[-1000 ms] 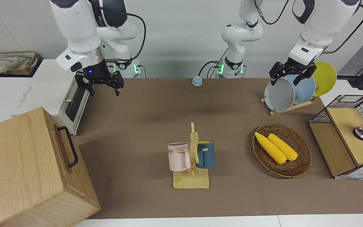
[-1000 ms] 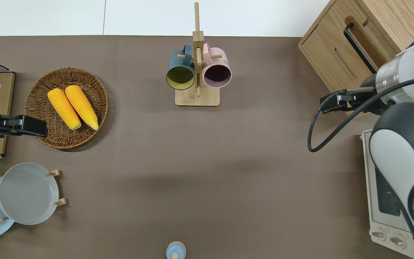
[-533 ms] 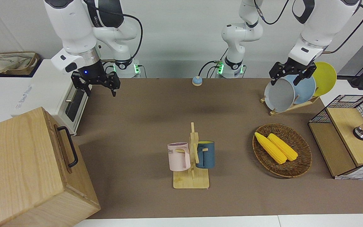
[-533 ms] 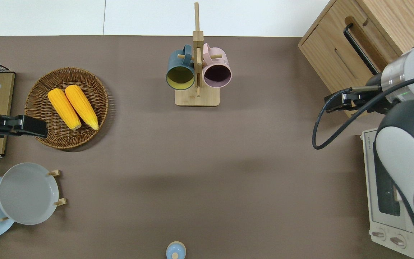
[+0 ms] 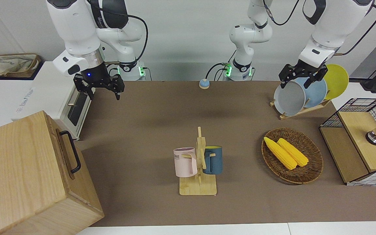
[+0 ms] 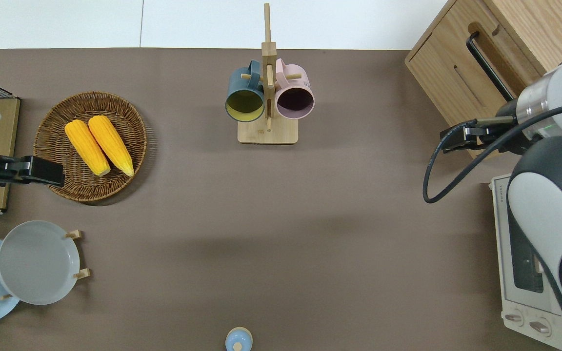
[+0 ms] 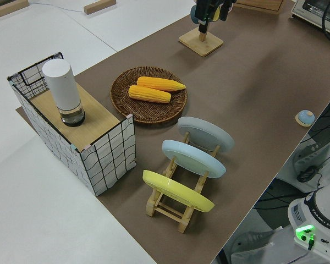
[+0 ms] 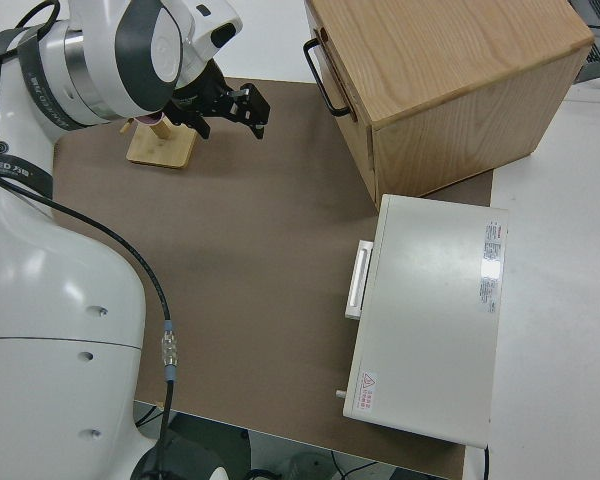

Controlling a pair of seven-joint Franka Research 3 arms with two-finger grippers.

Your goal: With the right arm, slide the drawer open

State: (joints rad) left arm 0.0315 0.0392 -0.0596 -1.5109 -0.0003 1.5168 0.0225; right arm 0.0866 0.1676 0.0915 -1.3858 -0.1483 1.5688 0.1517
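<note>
Drawer (image 5: pixel 66 153) handle (image 5: pixel 71 151) toward right arm's end

We see the right gripper (image 5: pixel 103 92) up in the air with fingers spread apart, blue light on its body, next to the white toaster oven (image 5: pixel 52 98). The drawer (image 5: pixel 66 153) sits shut in the pale wood cabinet (image 5: pixel 21 176), black bar handle (image 5: pixel 71 151) untouched. Left arm parked. Mid-table we see a mug rack (image 5: pixel 200 169) with a pink mug (image 5: pixel 184 162) and blue mug (image 5: pixel 213 160), a wicker basket (image 5: pixel 312 166) holding two corn cobs (image 5: pixel 286 152), a plate rack (image 5: pixel 305 93), and a mesh cabinet (image 5: pixel 361 143).
</note>
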